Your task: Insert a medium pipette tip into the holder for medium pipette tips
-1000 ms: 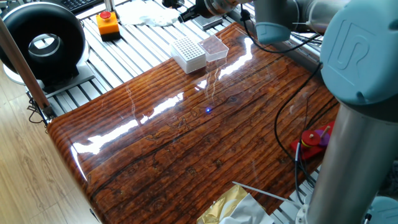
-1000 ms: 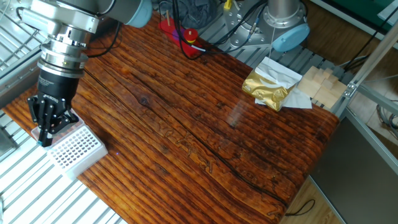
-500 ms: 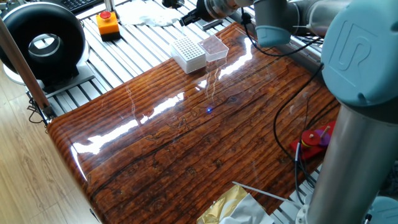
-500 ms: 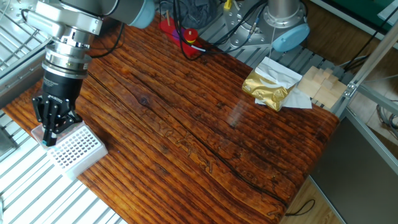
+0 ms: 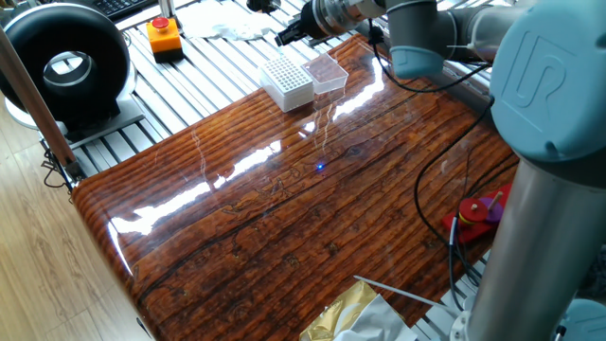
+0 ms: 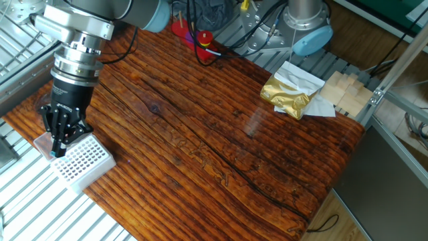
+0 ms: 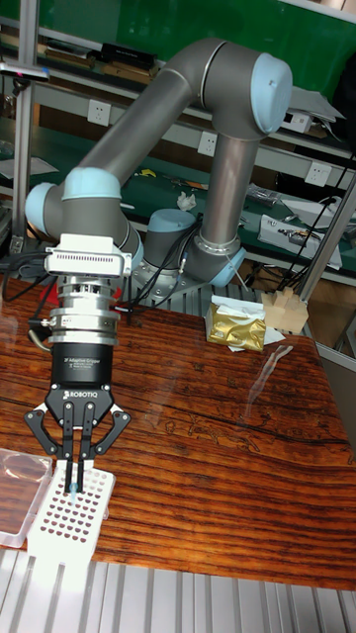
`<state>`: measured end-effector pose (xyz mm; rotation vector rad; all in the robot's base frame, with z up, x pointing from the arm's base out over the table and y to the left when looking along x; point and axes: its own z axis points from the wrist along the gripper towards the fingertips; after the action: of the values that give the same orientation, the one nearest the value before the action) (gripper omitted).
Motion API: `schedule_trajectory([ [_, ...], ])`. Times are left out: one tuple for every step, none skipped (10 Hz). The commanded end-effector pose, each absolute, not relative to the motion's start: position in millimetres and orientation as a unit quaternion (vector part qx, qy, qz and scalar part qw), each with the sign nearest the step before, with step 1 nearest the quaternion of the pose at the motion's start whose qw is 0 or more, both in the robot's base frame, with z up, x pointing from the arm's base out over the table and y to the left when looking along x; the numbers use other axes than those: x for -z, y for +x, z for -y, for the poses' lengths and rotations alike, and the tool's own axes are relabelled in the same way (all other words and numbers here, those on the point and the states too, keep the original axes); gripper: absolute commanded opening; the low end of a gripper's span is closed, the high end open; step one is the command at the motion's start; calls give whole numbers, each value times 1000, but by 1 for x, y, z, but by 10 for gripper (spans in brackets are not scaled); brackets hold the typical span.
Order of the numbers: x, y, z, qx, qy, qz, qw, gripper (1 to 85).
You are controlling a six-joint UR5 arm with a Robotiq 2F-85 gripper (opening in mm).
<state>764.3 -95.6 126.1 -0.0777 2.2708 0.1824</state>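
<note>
Wooden table [image 6: 221,134] with glossy striped grain, carrying some of the items shown. UR5 arm [image 7: 198,89] bent over the table's far corner, wrist pointing down at a slant. Crumpled gold foil packet [image 6: 286,95] on white paper near the opposite edge, well apart from the work area. Holder for medium pipette tips [image 7: 69,514], a white rectangular block with a dense grid of holes on its top face, at the table edge; whether any holes are filled cannot be told. Clear shallow box [image 7: 22,482] with reddish bottom just beside the holder, contents not discernible. Gripper [image 7: 75,473] directly above the holder's near end, fingers drawn together and pinched on a slim pale sliver. Medium pipette tip [image 7: 74,486] held upright between the fingertips, long axis vertical, narrow end down, lower end at or just above the grid; contact with a hole not resolvable. In the other fixed view, gripper [image 6: 59,142] over the holder's [image 6: 83,161] corner nearest the clear box; in one fixed view, holder [image 5: 286,81] and box [image 5: 327,71] side by side, touching.
</note>
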Motion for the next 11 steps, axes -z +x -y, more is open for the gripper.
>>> schedule_trajectory([
  [-124,762,102,-74,-26,-904,421,10],
  [-123,760,103,-74,-28,-903,422,10],
  [-121,759,105,-74,-30,-903,423,10],
  [-119,758,107,-74,-32,-902,424,10],
  [-118,757,108,-73,-34,-902,425,10],
  [-117,757,109,-73,-35,-902,425,10],
  [-117,757,108,-72,-35,-902,425,10],
  [-116,756,107,-72,-35,-902,425,10],
  [-117,757,107,-72,-35,-901,425,10],
  [-116,757,107,-71,-35,-902,425,10],
  [-117,756,107,-71,-35,-902,425,10],
])
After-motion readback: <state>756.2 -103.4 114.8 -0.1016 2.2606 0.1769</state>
